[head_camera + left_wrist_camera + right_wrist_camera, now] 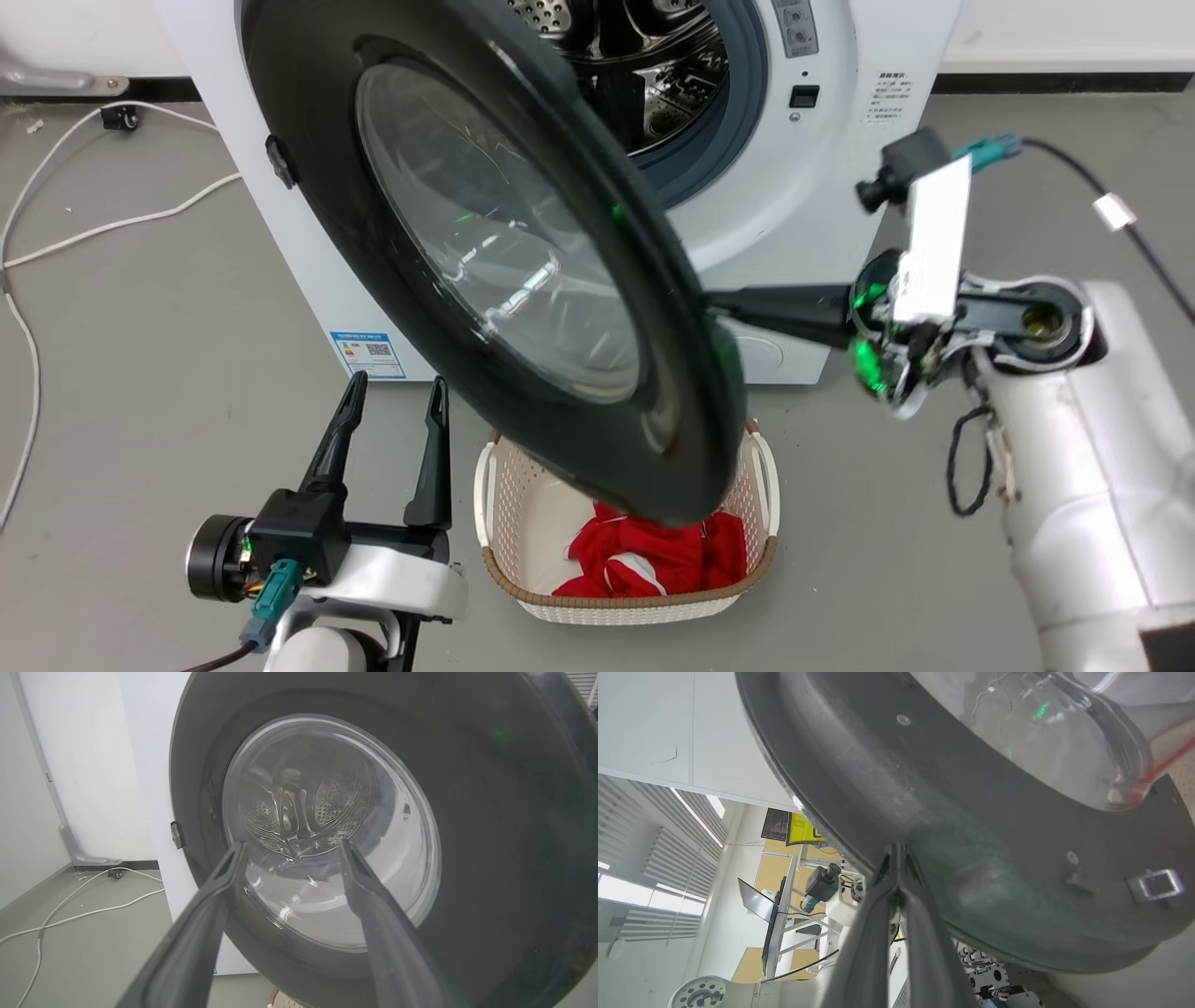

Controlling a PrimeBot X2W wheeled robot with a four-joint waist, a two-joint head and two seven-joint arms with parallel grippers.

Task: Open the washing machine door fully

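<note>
The washing machine door (308, 103), glossy black with a bulging clear window, stands swung partway out from the white machine (822, 168), its free edge low and toward me. My right gripper (714, 301) reaches in from the right, fingers pressed together, tips against the door's inner rim. In the right wrist view that gripper (896, 851) is shut with its tips touching the dark rim of the door (924, 788), holding nothing. My left gripper (396, 383) stands open at the lower left, apart from the door. The left wrist view shows this gripper (292, 843) facing the door's outer side (490, 835).
The steel drum (653, 65) shows behind the door. A white laundry basket (495, 523) with red cloth (653, 555) sits on the floor under the door's lower edge. White cables (121, 219) lie on the grey floor at the left.
</note>
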